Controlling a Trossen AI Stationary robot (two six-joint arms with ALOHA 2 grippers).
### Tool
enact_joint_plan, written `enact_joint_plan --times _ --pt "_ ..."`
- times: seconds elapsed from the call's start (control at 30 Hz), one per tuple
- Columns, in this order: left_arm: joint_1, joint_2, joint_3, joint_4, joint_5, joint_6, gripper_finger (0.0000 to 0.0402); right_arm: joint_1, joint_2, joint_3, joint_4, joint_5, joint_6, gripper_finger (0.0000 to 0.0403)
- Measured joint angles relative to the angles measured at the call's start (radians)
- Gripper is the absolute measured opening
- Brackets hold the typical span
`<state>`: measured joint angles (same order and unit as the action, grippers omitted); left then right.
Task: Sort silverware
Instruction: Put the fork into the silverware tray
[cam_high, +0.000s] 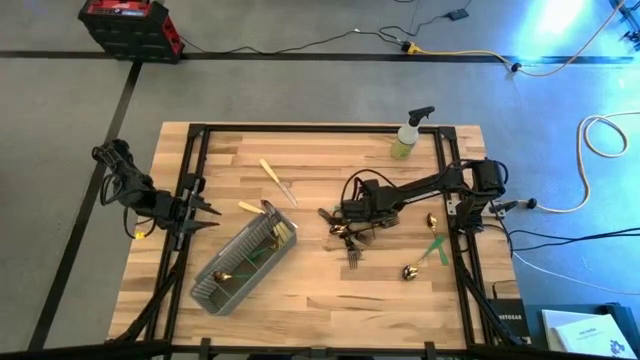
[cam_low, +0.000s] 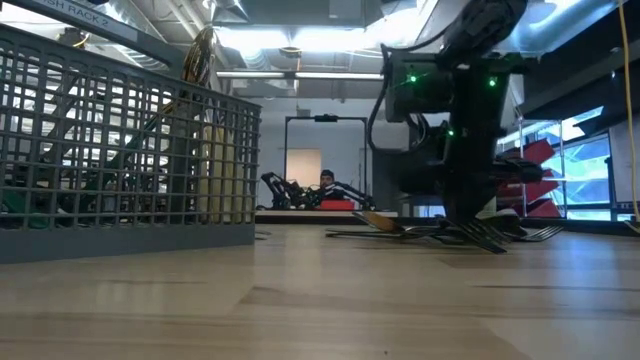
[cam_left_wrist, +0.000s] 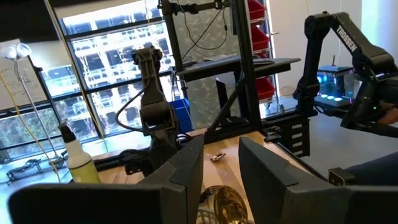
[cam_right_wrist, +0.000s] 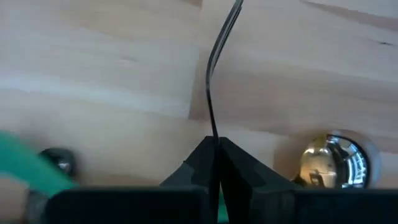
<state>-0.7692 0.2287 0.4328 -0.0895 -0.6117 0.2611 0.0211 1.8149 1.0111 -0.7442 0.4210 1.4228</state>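
Silverware piece, a dark slim fork (cam_right_wrist: 214, 81), sits edge-on in the clenched right pincer (cam_right_wrist: 214, 152) mid-worktop (cam_high: 330, 300) amid the loose pile (cam_high: 350, 238); thin purchase, so it may twist or slip on lifting; left pincer (cam_left_wrist: 221, 168) waits part-open, far left.

Silverware lies scattered on the wooden bench. A cream-handled knife (cam_high: 279, 183) rests alone toward the far side. A dark-handled fork (cam_right_wrist: 217, 68) lies pinched edge-on between closed fingers, beside a gold spoon bowl (cam_right_wrist: 328, 160). A green-handled piece (cam_high: 436, 248) and a gold spoon (cam_high: 411, 270) lie near the right edge. More pieces (cam_high: 252, 255) sit in the mesh basket.
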Motion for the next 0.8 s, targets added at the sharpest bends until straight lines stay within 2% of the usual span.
enact_joint_plan --times 0.27,0.47,0.67,0.8 --pt "0.000 0.000 0.000 -0.006 0.000 0.000 0.0086 0.032 0.000 0.089 -0.060 0.053 -0.040 0.0001" --pt "0.000 0.000 0.000 -0.006 0.000 0.000 0.0086 0.070 0.000 0.207 -0.205 0.122 -0.046 0.0001" --pt "0.000 0.000 0.000 -0.006 0.000 0.000 0.0086 0.122 -0.002 0.355 -0.333 0.228 -0.046 0.0001" --pt "0.000 0.000 0.000 -0.007 0.000 0.000 0.0086 0.167 -0.003 0.436 -0.349 0.323 -0.074 0.0001"
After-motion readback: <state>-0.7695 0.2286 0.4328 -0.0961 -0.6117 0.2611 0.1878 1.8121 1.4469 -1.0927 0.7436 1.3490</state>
